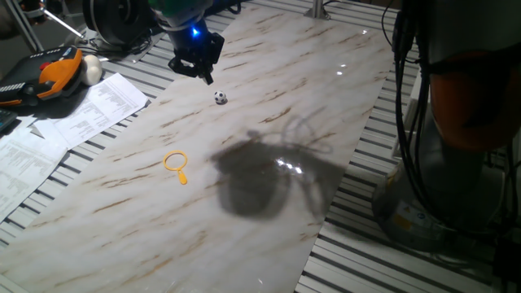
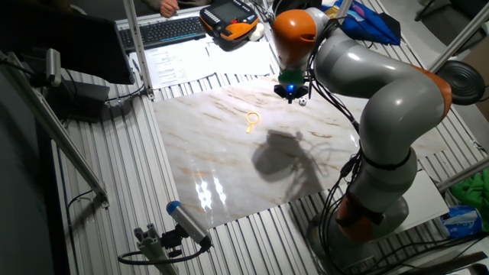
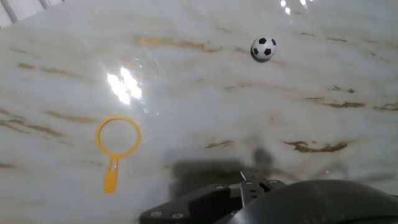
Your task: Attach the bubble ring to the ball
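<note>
A small yellow-orange plastic bubble ring (image 1: 176,163) with a short straight handle lies flat on the white marble-patterned tabletop (image 1: 269,122), well apart from a tiny black-and-white soccer-patterned ball (image 1: 220,98) farther back. The black two-finger gripper (image 1: 205,76) hangs above the tabletop near the ball, holding nothing; its fingers are shut.

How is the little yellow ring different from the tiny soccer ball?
The yellow-orange plastic ring is a flat, hollow loop with a short handle; the black-and-white soccer-patterned ball is round and solid. The ring is one colour, the ball two. Both rest apart on the marble tabletop.
</note>
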Available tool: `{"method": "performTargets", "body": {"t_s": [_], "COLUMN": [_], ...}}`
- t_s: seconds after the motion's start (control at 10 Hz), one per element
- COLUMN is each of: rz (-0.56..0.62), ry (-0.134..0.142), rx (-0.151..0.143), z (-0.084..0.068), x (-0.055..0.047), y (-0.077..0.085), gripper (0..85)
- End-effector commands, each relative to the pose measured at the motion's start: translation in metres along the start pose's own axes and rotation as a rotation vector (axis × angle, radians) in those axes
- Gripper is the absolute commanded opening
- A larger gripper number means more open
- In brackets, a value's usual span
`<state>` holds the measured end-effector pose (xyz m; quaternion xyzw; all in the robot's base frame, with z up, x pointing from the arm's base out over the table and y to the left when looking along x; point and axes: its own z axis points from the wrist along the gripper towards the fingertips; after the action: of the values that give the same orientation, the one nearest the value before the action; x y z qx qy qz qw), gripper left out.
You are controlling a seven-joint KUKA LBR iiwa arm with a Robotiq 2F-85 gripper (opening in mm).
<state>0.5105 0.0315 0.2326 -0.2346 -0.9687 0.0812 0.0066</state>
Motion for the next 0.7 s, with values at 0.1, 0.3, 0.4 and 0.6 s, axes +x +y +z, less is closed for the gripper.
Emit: {"method": "performTargets", "body": {"t_s": [0.1,0.3,0.4,0.6], "rz": [0.022,0.026,0.028,0.052], "ry": [0.005,0.007,0.003,-0.004], "rx": [-0.006,-0.012,-0.004,0.008], "z": [0.0009,0.0018,0.0026,0.0034], "x": [0.0009,-0.0008,-0.0014,-0.0015], "y": [0.0014,0.0035,0.0041,0.0045], "gripper": [0.0,0.0,0.0,0.0]}}
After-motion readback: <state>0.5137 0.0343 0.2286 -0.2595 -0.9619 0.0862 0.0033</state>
